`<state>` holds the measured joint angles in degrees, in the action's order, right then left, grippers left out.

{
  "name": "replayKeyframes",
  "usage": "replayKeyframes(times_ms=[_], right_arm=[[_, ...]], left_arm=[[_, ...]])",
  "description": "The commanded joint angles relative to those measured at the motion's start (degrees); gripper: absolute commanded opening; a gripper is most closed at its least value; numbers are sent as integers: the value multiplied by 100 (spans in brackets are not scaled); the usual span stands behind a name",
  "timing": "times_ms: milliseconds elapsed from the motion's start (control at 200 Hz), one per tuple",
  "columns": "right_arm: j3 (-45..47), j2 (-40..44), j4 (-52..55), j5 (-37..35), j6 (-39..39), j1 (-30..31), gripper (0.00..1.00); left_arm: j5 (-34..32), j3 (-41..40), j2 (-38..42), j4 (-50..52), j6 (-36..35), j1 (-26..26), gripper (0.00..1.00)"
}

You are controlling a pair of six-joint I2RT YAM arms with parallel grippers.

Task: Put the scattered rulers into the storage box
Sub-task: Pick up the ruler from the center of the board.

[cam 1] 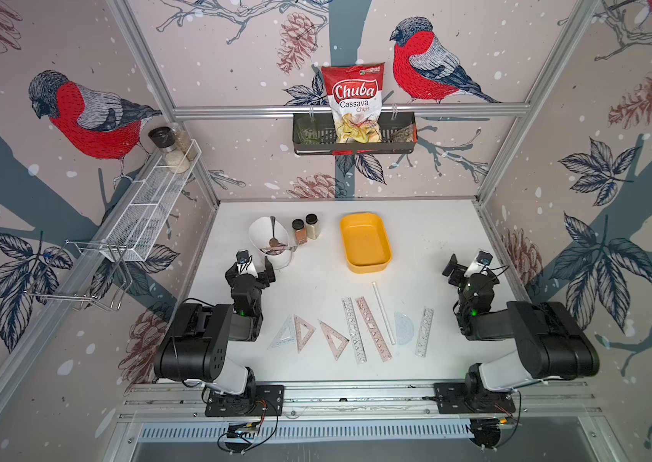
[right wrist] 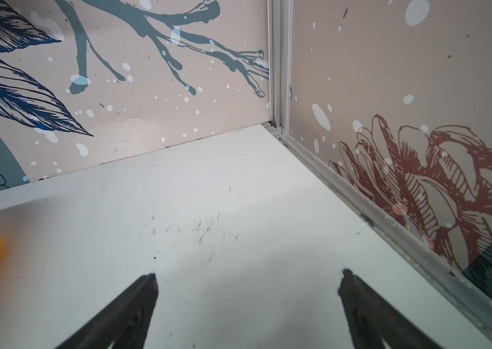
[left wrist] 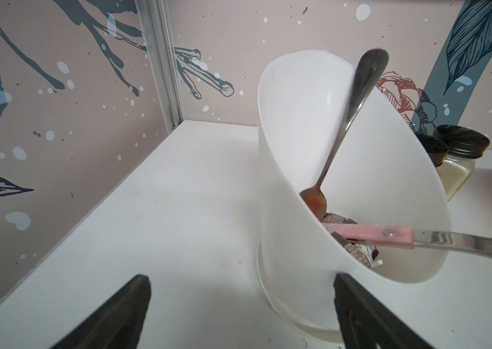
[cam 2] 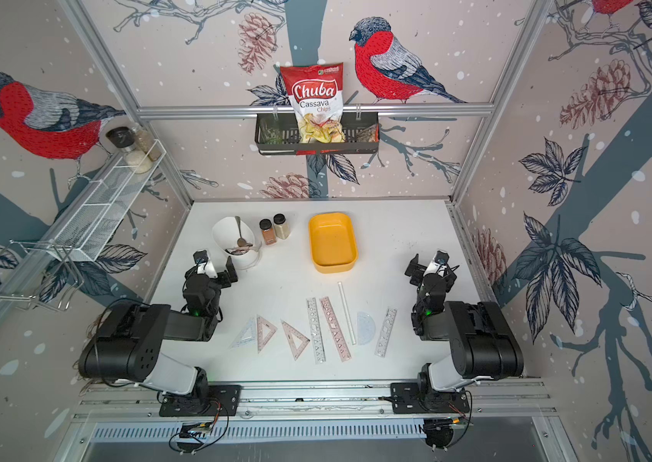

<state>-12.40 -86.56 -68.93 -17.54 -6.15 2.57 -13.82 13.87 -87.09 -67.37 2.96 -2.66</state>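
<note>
Rulers (cam 1: 373, 328), eight in all, lie flat in one row in front of the storage box (cam 1: 364, 240), all outside it: three set squares (cam 1: 303, 331), three straight stencils (cam 1: 353, 330), one white strip (cam 1: 383, 313), one protractor (cam 1: 404, 328). One bowl (cam 1: 260, 231) and two spice jars (cam 1: 299, 233) stand beside the box. Left gripper (left wrist: 238, 281) and right gripper (right wrist: 247, 278) flank it, both spread wide, empty.

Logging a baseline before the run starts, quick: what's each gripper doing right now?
Left gripper: open, holding nothing.
Right gripper: open, holding nothing.
</note>
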Motion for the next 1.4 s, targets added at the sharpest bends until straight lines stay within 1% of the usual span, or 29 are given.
replayKeyframes(times_ms=[0,640,660,685,710,750,785,810,840,885,970,1025,1085,1130,1190,1285,1391], right_arm=[[4,21,-268,49,75,7,100],[9,25,-270,41,73,11,100],[10,36,-271,40,75,8,100],[18,42,-277,25,77,20,100],[3,47,-287,-134,87,71,100],[-12,138,-226,-485,109,185,100],[-44,281,-114,-637,195,277,100],[-129,414,116,-824,288,394,100],[-342,614,625,-1095,384,598,100],[-794,920,1793,-1406,333,912,100],[-1606,1171,3494,-1508,-130,1395,100],[-2037,1207,4256,-1535,-364,1768,100],[-2395,1172,4781,-1447,-447,2185,100],[-2647,1112,5111,-1200,-524,2448,100],[-3036,938,5609,-703,-673,2657,100],[-3758,526,6525,237,-944,2679,100],[-4258,159,7014,908,-965,2677,100]], left_arm=[[-77,8,-11,-264,-46,-16,98],[-73,11,-1,-265,-46,-8,98],[-124,-13,7,-294,-56,-19,98],[-438,-6,41,-305,-40,-91,96],[-697,10,130,-193,-11,-163,95],[-651,-95,252,-297,-46,-185,95],[-930,-144,379,-336,-82,-281,95],[-1098,-79,544,-46,-63,-321,95],[-1095,78,831,574,15,-325,95],[-928,366,1241,1500,137,-328,95],[-507,869,1918,2949,599,-403,94],[-413,1280,2261,3948,990,-556,93],[-305,1718,2466,4883,1301,-863,91],[-336,2009,2554,5461,1535,-1128,89],[-148,2286,2609,6010,1786,-1523,87],[72,2750,2540,6720,2313,-2185,86],[78,3397,2347,7295,2703,-2943,83]])
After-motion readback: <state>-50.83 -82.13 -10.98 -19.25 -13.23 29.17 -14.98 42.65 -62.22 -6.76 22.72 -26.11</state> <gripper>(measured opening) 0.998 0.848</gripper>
